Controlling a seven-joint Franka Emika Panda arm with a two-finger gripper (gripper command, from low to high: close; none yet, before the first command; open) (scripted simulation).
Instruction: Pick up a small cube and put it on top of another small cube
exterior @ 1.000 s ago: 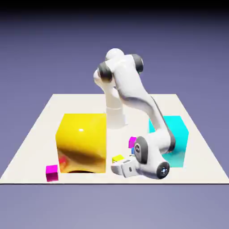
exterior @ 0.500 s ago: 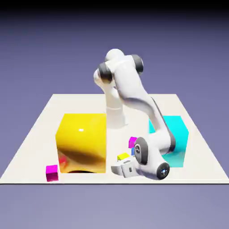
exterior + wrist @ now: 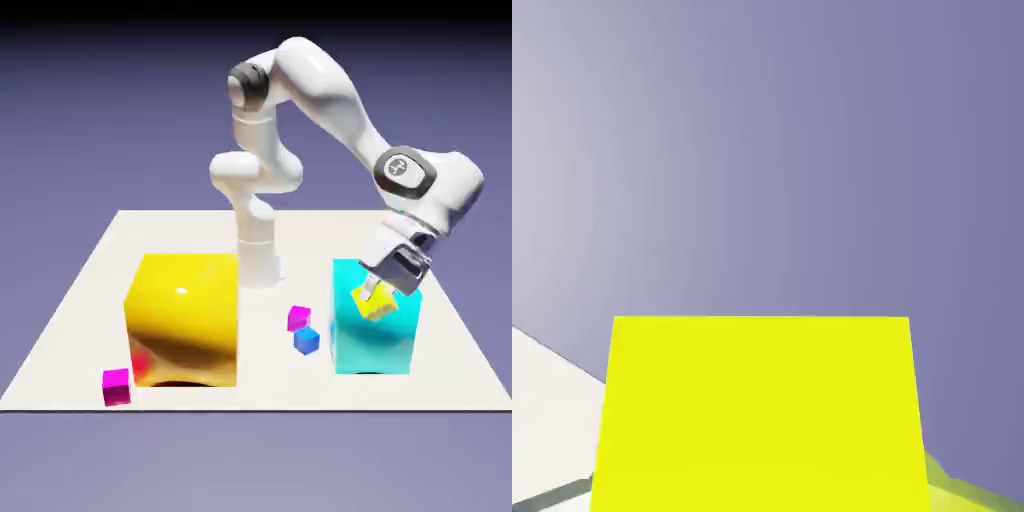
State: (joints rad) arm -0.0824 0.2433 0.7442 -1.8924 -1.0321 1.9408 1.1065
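Observation:
My gripper (image 3: 377,300) is shut on the small yellow cube (image 3: 379,304) and holds it in the air in front of the big cyan block (image 3: 373,335), toward the exterior view's right. In the hand view the yellow cube (image 3: 762,412) fills the lower half and a fingertip shows at each side of it. Another small cube, blue (image 3: 307,341), rests on the table beside a small magenta cube (image 3: 298,318) near the middle. One more small magenta cube (image 3: 116,385) sits at the front left corner.
A big glossy yellow block (image 3: 184,318) stands left of the middle. The robot's base column (image 3: 259,245) rises behind it. The white table (image 3: 70,300) ends just in front of the blocks.
The gripper shut on the yellow cube down by the table's front, then swung up and to the exterior view's right with it. The blue cube has come fully into sight.

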